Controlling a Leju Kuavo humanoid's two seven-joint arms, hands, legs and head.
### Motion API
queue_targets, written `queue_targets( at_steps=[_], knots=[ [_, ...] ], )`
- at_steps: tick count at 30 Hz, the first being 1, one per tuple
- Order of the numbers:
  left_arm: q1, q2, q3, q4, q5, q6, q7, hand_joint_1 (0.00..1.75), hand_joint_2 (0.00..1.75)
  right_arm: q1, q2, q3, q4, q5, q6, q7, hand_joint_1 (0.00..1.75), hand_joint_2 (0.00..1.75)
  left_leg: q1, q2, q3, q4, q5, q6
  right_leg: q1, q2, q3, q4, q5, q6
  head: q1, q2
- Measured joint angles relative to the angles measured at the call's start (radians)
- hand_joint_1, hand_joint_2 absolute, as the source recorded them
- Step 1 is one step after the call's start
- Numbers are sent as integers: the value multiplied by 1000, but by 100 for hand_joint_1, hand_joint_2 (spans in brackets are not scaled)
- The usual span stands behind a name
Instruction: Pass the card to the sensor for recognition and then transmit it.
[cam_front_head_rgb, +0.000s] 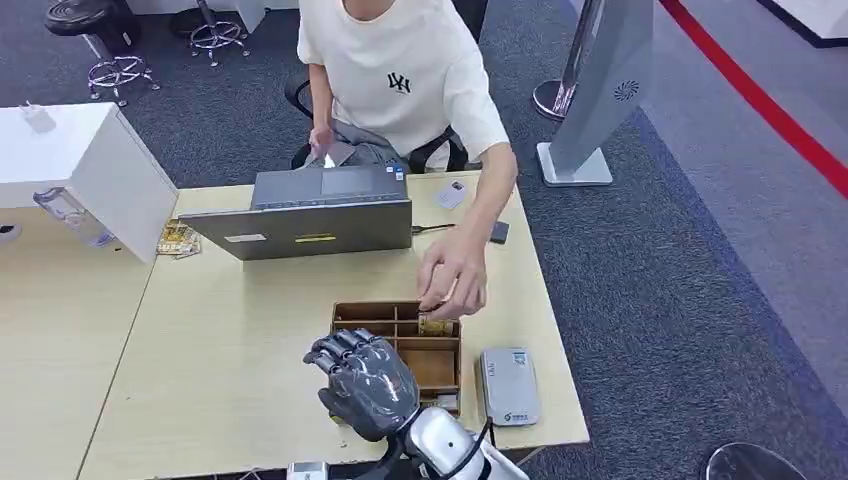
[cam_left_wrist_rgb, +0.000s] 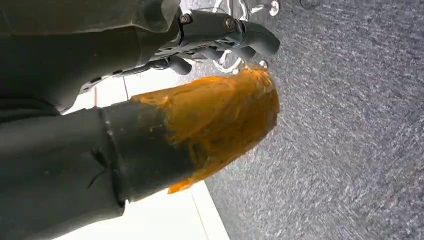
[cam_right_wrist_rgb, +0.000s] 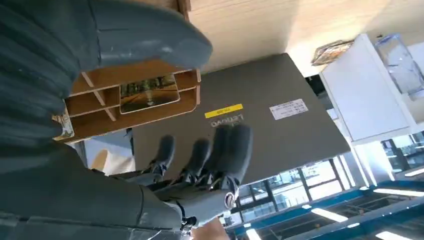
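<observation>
1. Right hand (cam_front_head_rgb: 365, 385), grey and many-fingered, hovers over the near-left corner of the brown wooden divided tray (cam_front_head_rgb: 436, 366), fingers spread, holding nothing.
2. Small gold-printed card (cam_front_head_rgb: 434, 324) lies in the tray's far compartment, beyond the fingertips, under a person's hand (cam_front_head_rgb: 452, 275).
3. Left hand (cam_left_wrist_rgb: 220, 45) hangs off the table; can't tell its grip.

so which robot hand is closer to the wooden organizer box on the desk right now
Right. The right robot hand hovers open beside the wooden box, at its near corner. The left robot hand hangs down off the desk, over the grey carpet, away from the box.
</observation>
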Motion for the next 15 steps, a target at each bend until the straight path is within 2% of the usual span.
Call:
queue_targets(
  at_steps=[8, 10, 11, 12, 13, 15],
  knots=[
    [0, 0, -19, 0, 0, 0, 6, 0, 0, 8, 7, -27, 1, 32, 0, 5, 79, 175, 0, 0, 0, 0, 0, 0, 0, 0, 0, 0, 0, 0, 0, 0],
    [0, 0, -25, 0, 0, 0, 6, 0, 0, 11, 9, -38, 3, 35, 0, 10, 96, 175, 0, 0, 0, 0, 0, 0, 0, 0, 0, 0, 0, 0, 0, 0],
    [0, 0, -26, 0, 0, 0, 6, 0, 0, 12, 10, -41, 3, 37, 0, 11, 96, 175, 0, 0, 0, 0, 0, 0, 0, 0, 0, 0, 0, 0, 0, 0],
    [0, 0, -26, 0, 0, -1, 6, 0, 0, 13, 11, -45, 4, 44, 0, 12, 112, 175, 0, 0, 0, 0, 0, 0, 0, 0, 0, 0, 0, 0, 0, 0],
    [0, 0, -28, 0, 0, -1, 6, 0, 0, 15, 12, -50, 4, 50, 0, 12, 115, 175, 0, 0, 0, 0, 0, 0, 0, 0, 0, 0, 0, 0, 0, 0],
    [0, 0, -37, 0, 0, -1, 6, 0, 0, 17, 16, -64, 4, 63, 0, 18, 106, 175, 0, 0, 0, 0, 0, 0, 0, 0, 0, 0, 0, 0, 0, 0]
  ],
)
